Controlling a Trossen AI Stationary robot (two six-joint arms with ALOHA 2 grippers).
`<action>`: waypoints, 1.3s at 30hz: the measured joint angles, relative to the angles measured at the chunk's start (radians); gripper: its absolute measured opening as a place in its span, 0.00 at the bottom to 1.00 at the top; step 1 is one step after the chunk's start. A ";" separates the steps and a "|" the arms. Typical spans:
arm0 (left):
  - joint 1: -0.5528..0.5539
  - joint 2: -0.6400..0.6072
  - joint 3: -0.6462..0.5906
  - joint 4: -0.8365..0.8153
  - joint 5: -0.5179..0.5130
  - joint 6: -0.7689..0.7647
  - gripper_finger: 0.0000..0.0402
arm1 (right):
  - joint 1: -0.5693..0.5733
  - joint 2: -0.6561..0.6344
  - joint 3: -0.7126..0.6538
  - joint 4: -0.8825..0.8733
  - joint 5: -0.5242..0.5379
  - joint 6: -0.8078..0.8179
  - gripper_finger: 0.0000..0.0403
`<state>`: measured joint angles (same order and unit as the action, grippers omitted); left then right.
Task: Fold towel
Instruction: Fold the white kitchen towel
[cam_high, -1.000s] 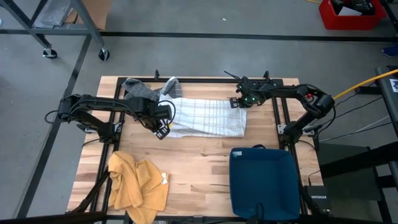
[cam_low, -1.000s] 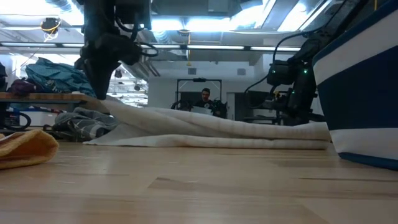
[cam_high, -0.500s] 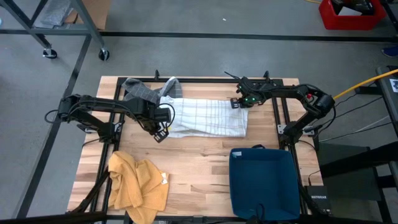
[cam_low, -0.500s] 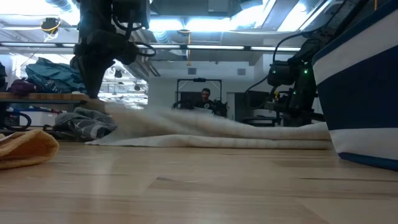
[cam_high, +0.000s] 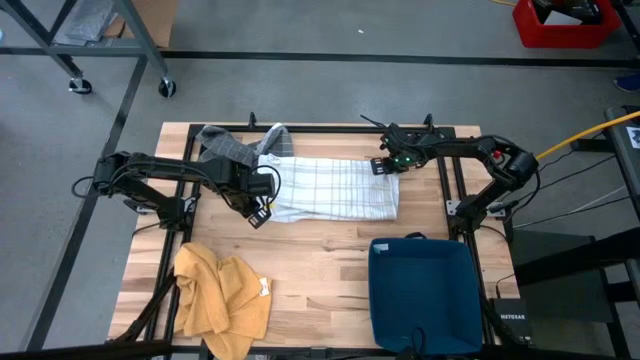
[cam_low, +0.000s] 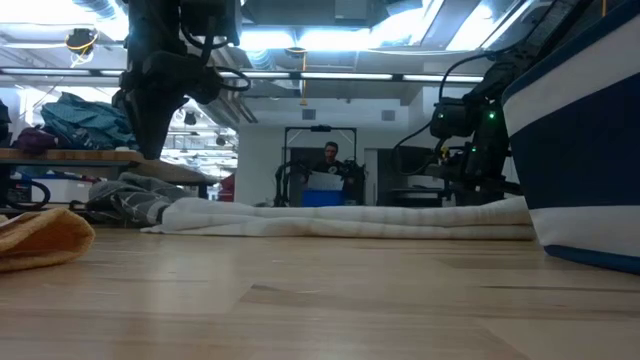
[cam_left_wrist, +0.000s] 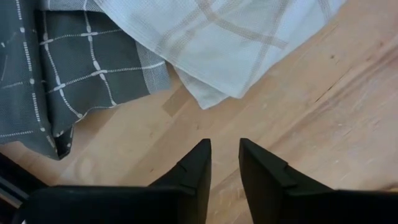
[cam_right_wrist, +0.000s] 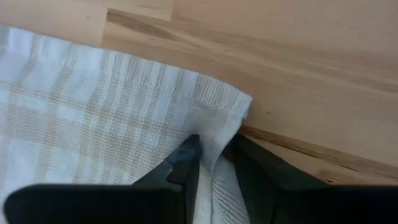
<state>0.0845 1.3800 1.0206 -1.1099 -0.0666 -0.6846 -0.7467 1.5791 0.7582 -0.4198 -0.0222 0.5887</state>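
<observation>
One fold looks done: the white towel (cam_high: 335, 189) lies flat on the table (cam_high: 320, 255), folded into a long strip, with further folds left. Left claw (cam_high: 258, 213) has let go, parted beside its corner; right claw (cam_high: 383, 166), parted, straddles the far corner. Earlier the left edge hung lifted.

Three towels (cam_high: 335, 189) (one yellow) — one bin (cam_high: 424, 294)

Left gripper (cam_left_wrist: 225, 163): we are seeing its fingers a little apart, holding nothing.
White towel (cam_left_wrist: 217, 37): it is lying on the table (cam_left_wrist: 323, 112).
Gray cloth (cam_left_wrist: 81, 68): it is lying beside it.
</observation>
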 joint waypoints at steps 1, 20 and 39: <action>0.000 0.000 0.000 0.001 0.000 0.000 0.19 | 0.000 0.000 0.000 0.000 -0.001 0.000 0.27; 0.000 0.000 0.000 0.003 -0.005 0.000 0.18 | 0.000 0.000 0.000 0.000 0.007 0.000 0.27; 0.000 0.000 0.000 0.082 -0.008 0.004 0.18 | 0.000 0.000 0.000 0.000 0.014 0.000 0.27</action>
<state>0.0845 1.3800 1.0206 -1.0276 -0.0750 -0.6807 -0.7464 1.5795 0.7578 -0.4198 -0.0086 0.5884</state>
